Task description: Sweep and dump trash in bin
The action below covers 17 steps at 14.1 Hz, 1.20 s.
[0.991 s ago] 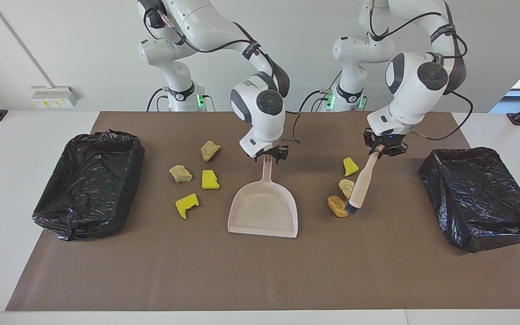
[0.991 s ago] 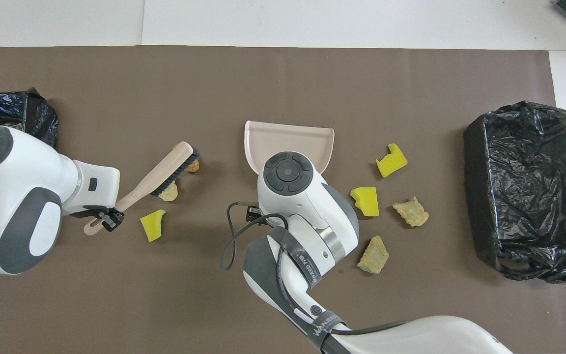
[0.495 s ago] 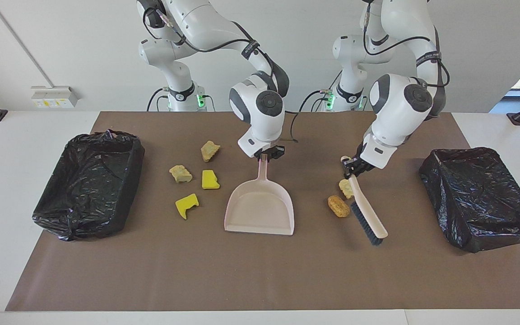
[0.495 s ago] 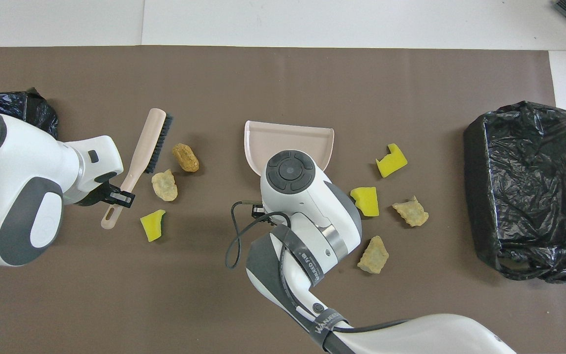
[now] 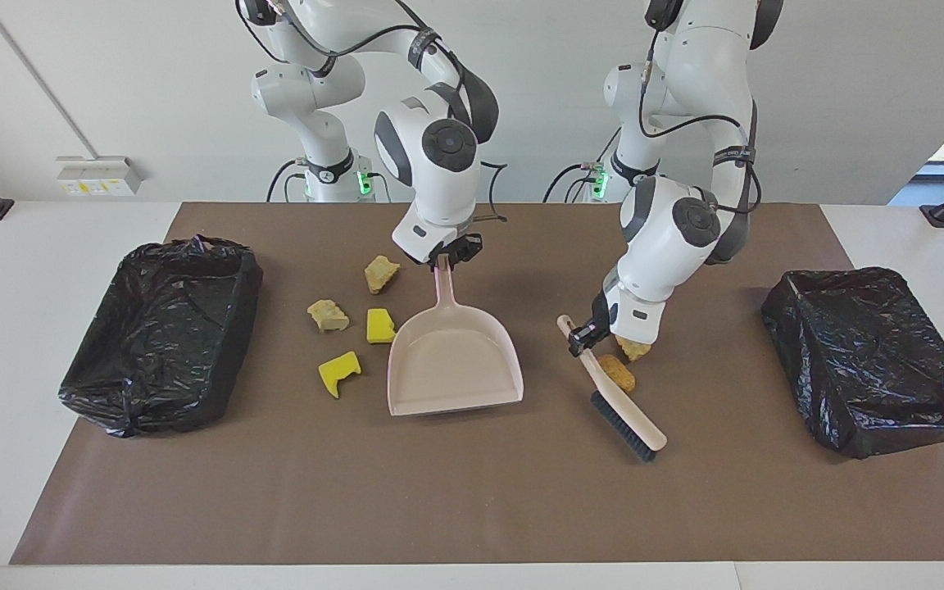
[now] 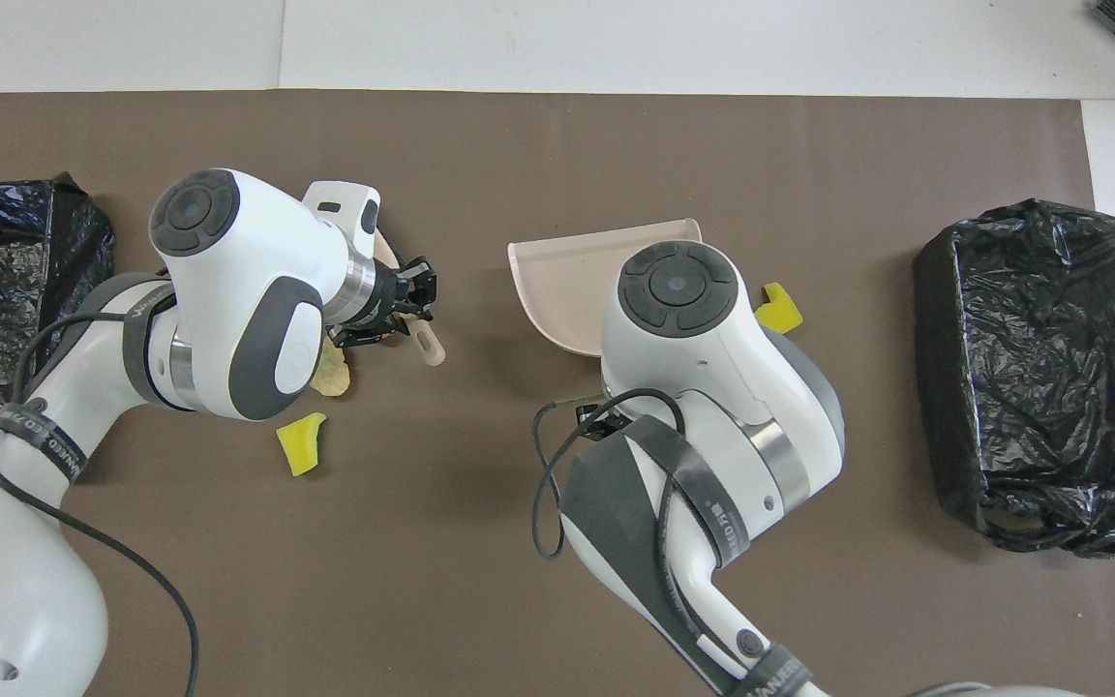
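Now, your trash: four small scraps, two bright yellow sponge bits (image 5: 339,373) and two beige lumpy chunks (image 5: 328,315), lie on the brown mat just beside the pale pink plastic dustpan (image 5: 451,365), toward the right arm's end. An orange-brown oval (image 5: 617,373) and a beige chunk (image 5: 634,349) sit by the beige long-handled brush (image 5: 615,403); one more yellow bit (image 6: 301,443) lies nearer to the robots.

In the last second, your right gripper (image 5: 444,256), clamped on the dustpan's handle, has swung the pan toward those four scraps. Your left gripper (image 5: 583,334), holding the brush handle, has pulled the bristles off the oval and flipped the head away from the robots. So nothing is swept in yet.

The dustpan is empty. I see no scraps in either black-bagged bin (image 5: 162,320), (image 5: 870,354).
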Each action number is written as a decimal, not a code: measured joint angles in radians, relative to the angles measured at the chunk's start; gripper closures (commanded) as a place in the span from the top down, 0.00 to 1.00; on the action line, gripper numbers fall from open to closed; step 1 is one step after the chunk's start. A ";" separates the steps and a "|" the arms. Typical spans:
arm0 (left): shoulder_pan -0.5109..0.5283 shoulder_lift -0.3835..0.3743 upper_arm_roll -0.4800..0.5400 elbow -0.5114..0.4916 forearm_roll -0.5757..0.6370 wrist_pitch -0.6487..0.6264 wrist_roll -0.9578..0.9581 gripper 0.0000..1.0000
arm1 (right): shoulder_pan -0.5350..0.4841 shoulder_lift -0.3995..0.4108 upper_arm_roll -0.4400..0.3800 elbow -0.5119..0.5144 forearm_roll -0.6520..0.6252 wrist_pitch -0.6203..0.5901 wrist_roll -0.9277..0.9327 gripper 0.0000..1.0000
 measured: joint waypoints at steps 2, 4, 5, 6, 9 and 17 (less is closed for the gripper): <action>0.000 -0.026 0.000 -0.027 0.001 -0.117 0.023 0.00 | -0.023 -0.015 0.000 -0.006 -0.008 -0.026 -0.146 0.00; 0.000 -0.080 0.001 -0.087 0.001 -0.199 0.037 0.00 | -0.063 -0.033 -0.002 -0.013 -0.035 -0.053 -0.328 0.00; 0.000 -0.119 0.001 -0.130 0.001 -0.242 0.041 0.00 | -0.097 -0.048 -0.003 -0.019 -0.039 -0.067 -0.430 0.00; 0.000 -0.153 0.001 -0.164 0.001 -0.276 0.043 0.00 | -0.129 -0.062 -0.003 -0.026 -0.040 -0.073 -0.522 0.00; 0.000 -0.253 0.001 -0.210 0.001 -0.335 0.048 0.00 | -0.210 -0.092 -0.004 -0.064 -0.039 -0.077 -0.898 0.00; 0.009 -0.494 0.066 -0.401 0.027 -0.423 0.304 0.00 | -0.220 -0.185 0.007 -0.321 -0.037 0.215 -1.417 0.00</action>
